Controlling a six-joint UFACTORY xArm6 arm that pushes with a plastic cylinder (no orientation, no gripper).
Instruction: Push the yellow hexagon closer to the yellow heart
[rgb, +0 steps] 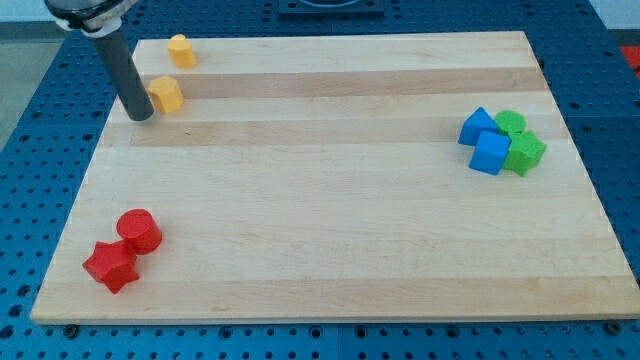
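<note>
Two small yellow blocks sit near the board's top left corner. The upper one (180, 50) looks like the yellow heart. The lower one (165, 95), wider and flat-sided, looks like the yellow hexagon; the shapes are small and hard to be sure of. They are apart, with a gap of about one block between them. My tip (140, 116) rests on the board just left of and slightly below the lower yellow block, very near or touching its left side. The dark rod leans up towards the view's top left.
A red cylinder (139, 230) and a red star (111, 266) touch at the bottom left. At the right, a blue wedge-like block (477, 125), a blue cube (490, 153), a green cylinder (511, 123) and another green block (525, 153) cluster together. The wooden board (330, 210) lies on a blue perforated table.
</note>
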